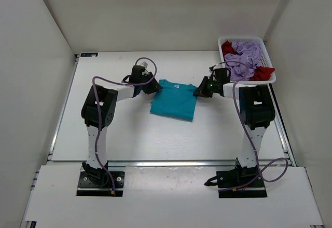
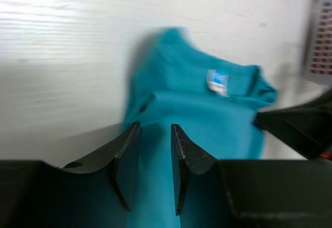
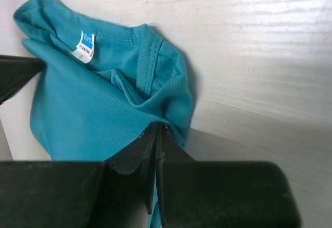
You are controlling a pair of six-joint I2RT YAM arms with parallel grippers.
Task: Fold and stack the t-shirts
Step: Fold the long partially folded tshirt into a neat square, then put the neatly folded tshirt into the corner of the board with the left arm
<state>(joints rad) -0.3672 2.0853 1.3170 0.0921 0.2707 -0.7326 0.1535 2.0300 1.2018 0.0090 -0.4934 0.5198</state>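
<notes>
- My right gripper (image 3: 157, 126) is fully closed, its tips nipping a bunched edge of the teal-blue t-shirt (image 1: 174, 101) on the shirt's right side, near the collar.
- My left gripper (image 2: 155, 126) stands part-way apart at the shirt's left side. Teal cloth fills the gap between the fingers, and I cannot tell whether they pinch it or only straddle it.
- The teal-blue t-shirt lies partly folded in the middle of the table (image 1: 129, 129), between my two arms, with its neck label (image 3: 85, 45) facing up.
- Risk: my right hold takes very little cloth near the collar. I judge a sharp pull could slip it free and drop that side.
- Risk: if my left side has no real grip, only the right side will travel. That would skew the fold and drag the shirt across the table.
- Risk: the cloth by the collar is already rumpled. Laying it over as it is would press a crooked crease into the stack's base.
- Risk: my right arm works close to the basket, so a wide swing could nudge it.
- The white mesh basket (image 1: 249, 81) sits at the far right corner of the table, well apart from the teal shirt.
- Inside it the lavender t-shirt (image 1: 246, 59) lies crumpled and fills most of the space.
- The red t-shirt (image 1: 227, 48) shows at the basket's far left corner and again at its near right edge, mostly under the lavender one.
- Both of those are unfolded, so I judge the task is early.
</notes>
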